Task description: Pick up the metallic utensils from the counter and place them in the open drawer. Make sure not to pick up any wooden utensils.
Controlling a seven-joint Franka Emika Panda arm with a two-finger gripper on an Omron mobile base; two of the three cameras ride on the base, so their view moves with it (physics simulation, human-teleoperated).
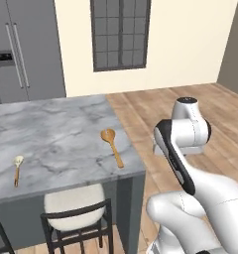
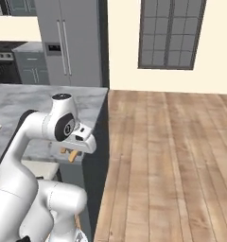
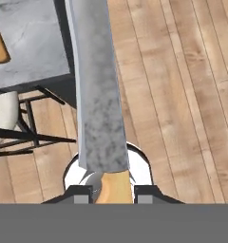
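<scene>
**Knife in the gripper, held off the counter's corner**

The gripper (image 3: 115, 193) has its jaws closed narrow on the orange handle of the knife (image 3: 98, 95), whose grey-blue blade runs straight away from the hand. In the hand view the blade lies over the wooden floor (image 3: 182, 95), just beside the corner of the counter (image 3: 30, 42) and past the dark-framed chair (image 3: 11, 123) tucked under it.

On the counter (image 1: 56, 134) the large wooden spoon (image 1: 112, 146) lies near the corner closest to the arm, bowl pointing away from the near edge. The small spoon (image 1: 17, 168) with the cream head and thin wooden handle lies well apart from it, farther along the same near edge. Both rest flat on the marble. The chair's pale seat (image 1: 74, 204) sits below that edge.

In the right base view the hand hangs just off the counter's near corner, with the orange knife handle (image 2: 73, 155) showing beneath it.
</scene>
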